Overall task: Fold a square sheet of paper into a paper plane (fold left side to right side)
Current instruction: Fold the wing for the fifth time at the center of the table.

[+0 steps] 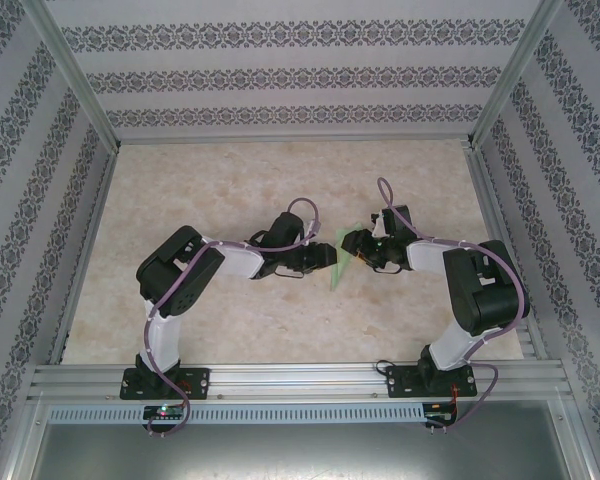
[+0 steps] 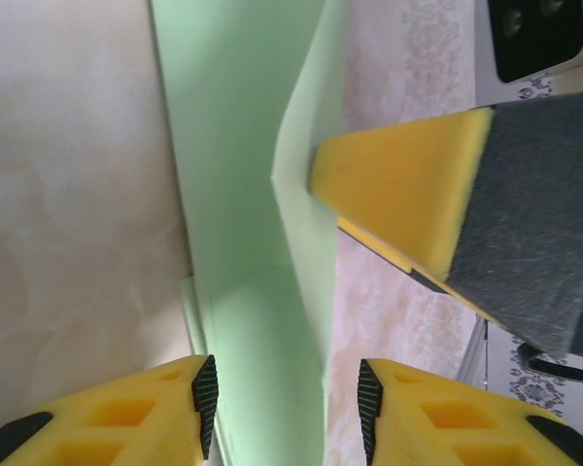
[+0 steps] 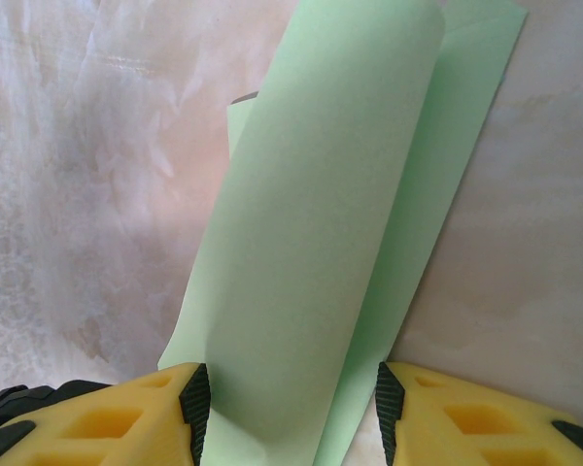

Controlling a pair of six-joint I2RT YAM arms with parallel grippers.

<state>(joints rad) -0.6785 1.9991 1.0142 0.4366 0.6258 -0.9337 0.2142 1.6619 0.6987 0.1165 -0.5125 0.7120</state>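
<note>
The paper plane (image 1: 337,266) is straddled by the left gripper (image 2: 287,388) and right gripper (image 3: 291,393); the 2 pincers are parted, apparently unclamped.

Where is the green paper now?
In the top view, the green paper sits near the centre of the table, between the left end effector and the right end effector.

Light green paper (image 1: 338,262), folded narrow, upper flap curling up
</note>
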